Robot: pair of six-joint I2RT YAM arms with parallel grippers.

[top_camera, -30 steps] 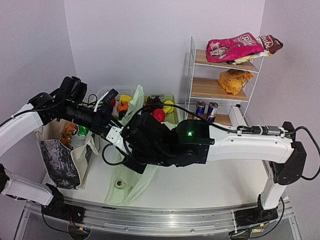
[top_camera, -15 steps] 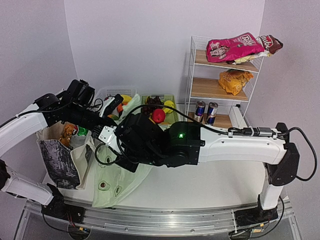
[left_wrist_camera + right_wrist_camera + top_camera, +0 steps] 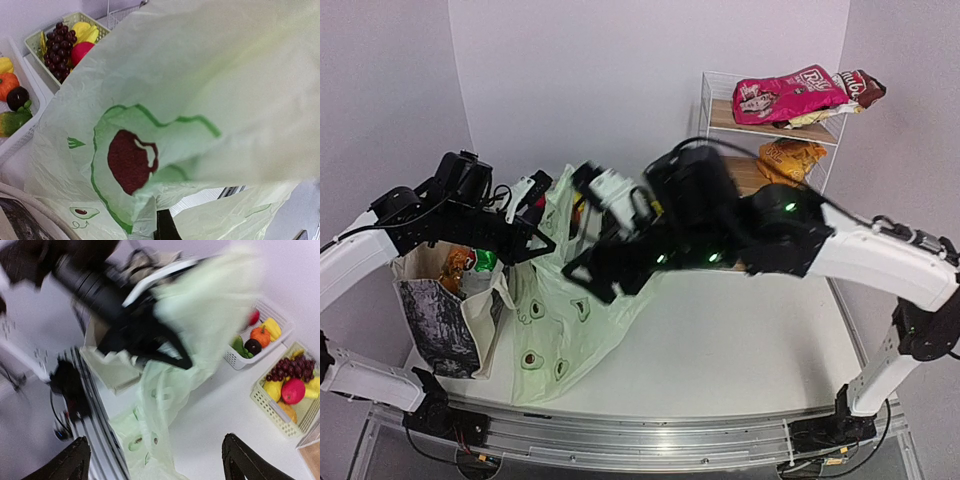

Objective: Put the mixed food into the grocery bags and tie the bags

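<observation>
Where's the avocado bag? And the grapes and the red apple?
avocado bag [image 3: 210, 75], left wrist view, on its plain upper side.
grapes [image 3: 56, 50], left wrist view, middle of the bunch.
red apple [image 3: 82, 52], left wrist view, middle of its visible side.

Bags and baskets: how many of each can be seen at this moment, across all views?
Bags: 2 (canvas tote, avocado-print plastic bag)
Baskets: 2 (white basket, green basket)
Total: 4
</observation>
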